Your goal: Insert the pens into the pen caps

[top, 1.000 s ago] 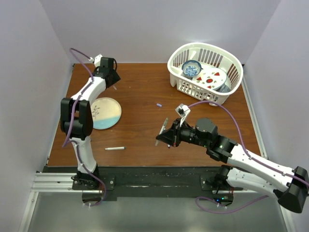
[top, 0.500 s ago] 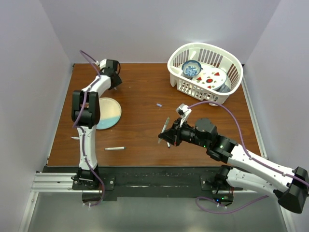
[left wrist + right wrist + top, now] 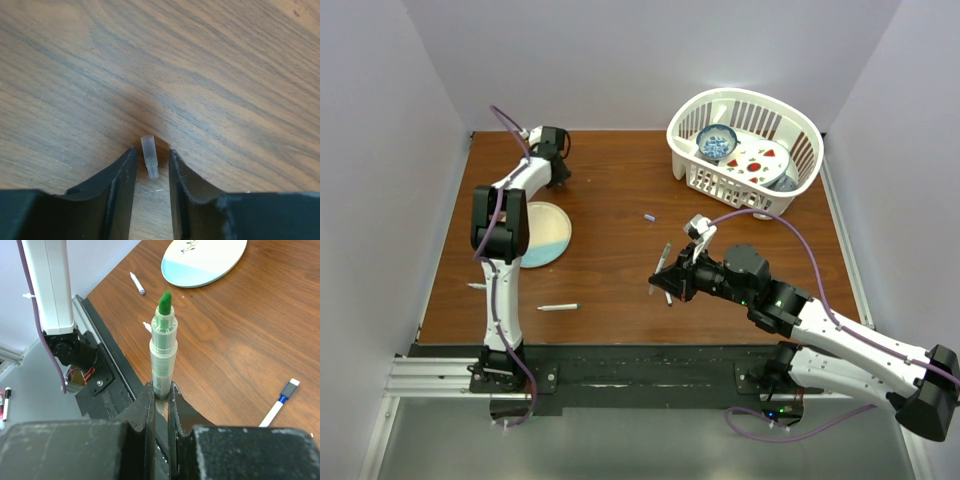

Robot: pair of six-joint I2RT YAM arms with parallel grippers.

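Grey cap (image 3: pixel 149 156) between parted left fingers (image 3: pixel 120 182), green-tipped pen (image 3: pixel 163 347) in right fingers (image 3: pixel 144 407)

Left pincer (image 3: pixel 151 152) slightly parted, right pincer (image 3: pixel 161 387) clamped

- A brown wooden bench (image 3: pixel 610 200) holds everything.
- A round plate (image 3: pixel 550 230) lies flat on the left side of the bench. It is part cream and part light blue, with a little twig drawn on it.
- A white basket (image 3: pixel 720 182) with slits in its sides sits at the far right corner.
- Inside the basket are a small blue bowl (image 3: pixel 717 141) and, next to it, a white dish (image 3: pixel 760 160) with red shapes.
- Pale purple walls (image 3: pixel 650 60) stand around the bench.
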